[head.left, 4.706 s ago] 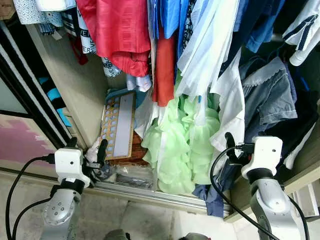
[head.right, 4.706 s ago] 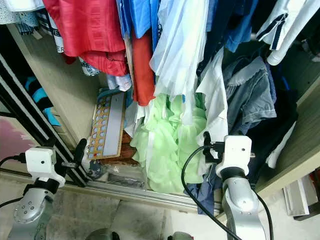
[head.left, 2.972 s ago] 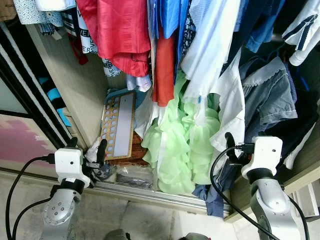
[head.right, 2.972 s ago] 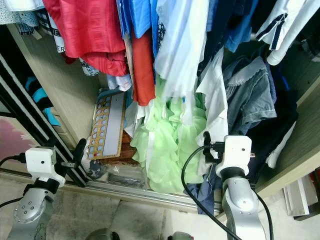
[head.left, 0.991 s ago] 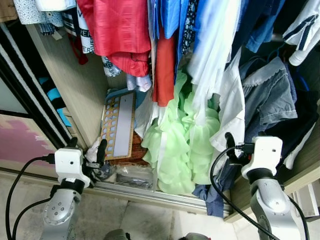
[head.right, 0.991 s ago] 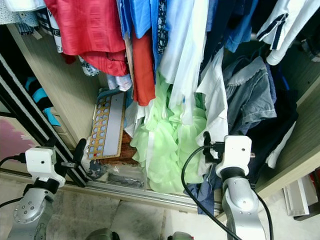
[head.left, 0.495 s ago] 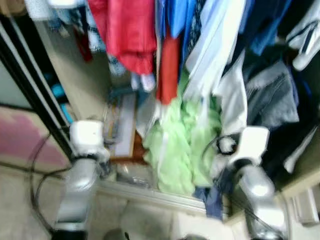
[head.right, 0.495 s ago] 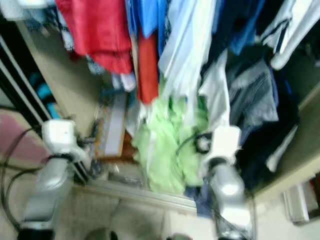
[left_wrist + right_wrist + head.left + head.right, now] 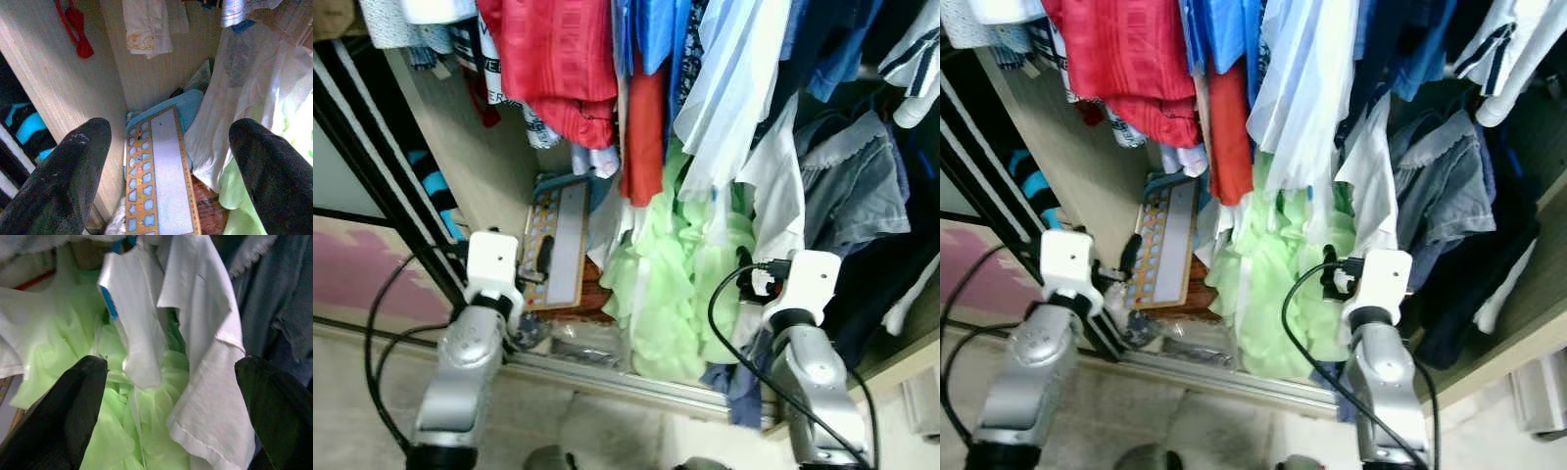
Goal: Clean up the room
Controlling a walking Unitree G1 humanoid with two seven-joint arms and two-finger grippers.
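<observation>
An open wardrobe holds hanging clothes: a red garment [image 9: 563, 59], blue shirts, a white shirt [image 9: 773, 196] and a pale green ruffled garment [image 9: 675, 294] reaching the floor. A wooden shape board [image 9: 558, 240] leans on a blue cushion [image 9: 188, 105] at the bottom left. My left gripper [image 9: 545, 257] is raised in front of that board, open and holding nothing. Just short of the green garment and white shirt [image 9: 195, 333], my right gripper [image 9: 744, 284] is open too and not touching them.
The wardrobe's wooden side panel [image 9: 480, 166] and dark sliding door frame [image 9: 372, 147] stand at the left. A metal floor track [image 9: 607, 377] runs along the front. Grey-blue and dark clothes [image 9: 857, 186] hang at the right, with a dark heap [image 9: 734, 377] on the floor.
Both arms have come inward; the left gripper now stands in front of the shape board. The camera has shifted a little, and the hanging pale shirts have swayed.
</observation>
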